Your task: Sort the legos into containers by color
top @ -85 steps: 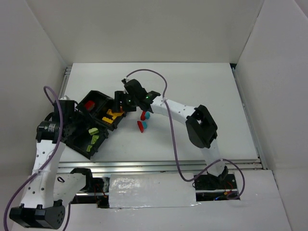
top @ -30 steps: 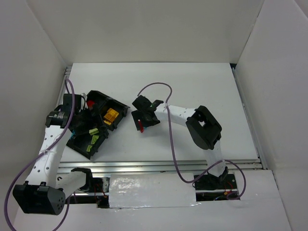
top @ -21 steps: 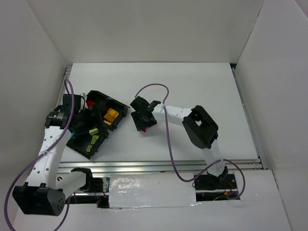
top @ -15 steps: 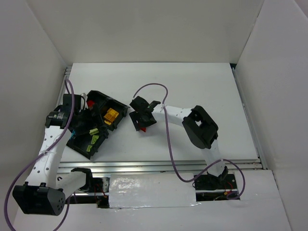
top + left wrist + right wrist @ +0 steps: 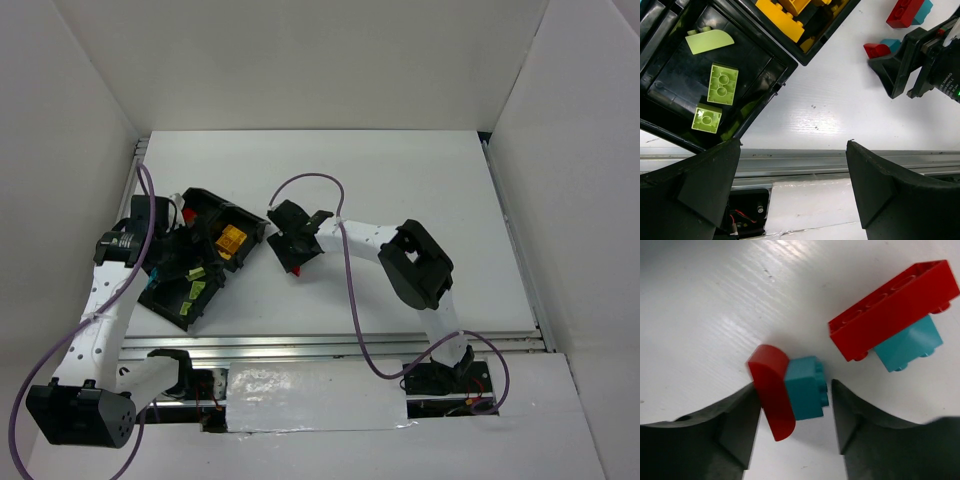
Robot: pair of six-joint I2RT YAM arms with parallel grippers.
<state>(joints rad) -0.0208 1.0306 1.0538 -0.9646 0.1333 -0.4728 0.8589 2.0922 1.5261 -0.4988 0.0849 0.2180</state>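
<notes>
My right gripper is closing on a joined pair of legos, a red curved brick stuck to a cyan brick, just right of the black tray. Beside it on the table lies a long red brick joined to another cyan brick. In the tray, one compartment holds three lime green bricks and its neighbour holds orange-yellow bricks. My left gripper hangs open and empty above the tray's near corner. The left arm hides the tray's other containers.
The tray sits turned diagonally at the table's left. A metal rail runs along the near table edge under my left gripper. White walls enclose the table on three sides. My right arm's purple cable loops above the right wrist.
My right gripper's jaws have closed in on the red and cyan pair and shifted down and right. The left arm has shifted and turned; the tray has stayed still.
</notes>
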